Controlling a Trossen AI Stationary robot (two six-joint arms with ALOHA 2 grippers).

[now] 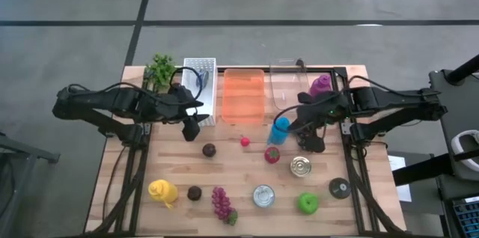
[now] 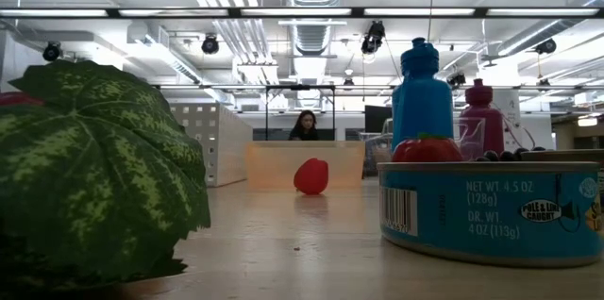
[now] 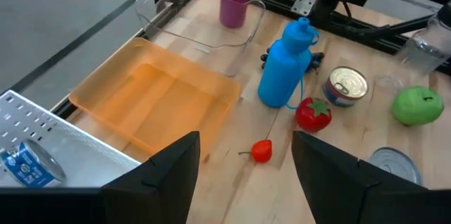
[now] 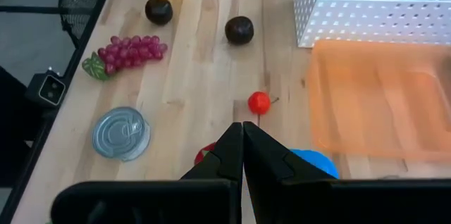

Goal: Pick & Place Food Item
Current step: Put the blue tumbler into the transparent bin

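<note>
Left tool [image 3: 243,175], fingers apart and empty, hangs beside the white basket [image 1: 200,88], facing the small red fruit [image 3: 261,151]; right tool [image 4: 242,155], shut and empty, waits over the tabletop [image 1: 239,193].

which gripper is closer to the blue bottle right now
Right. The right gripper sits just beside the blue bottle, fingers shut. The left gripper is open, across the orange tray, near the white basket.

Bright overhead lighting, blurred foreground leaf [image 2: 94,177]
</note>
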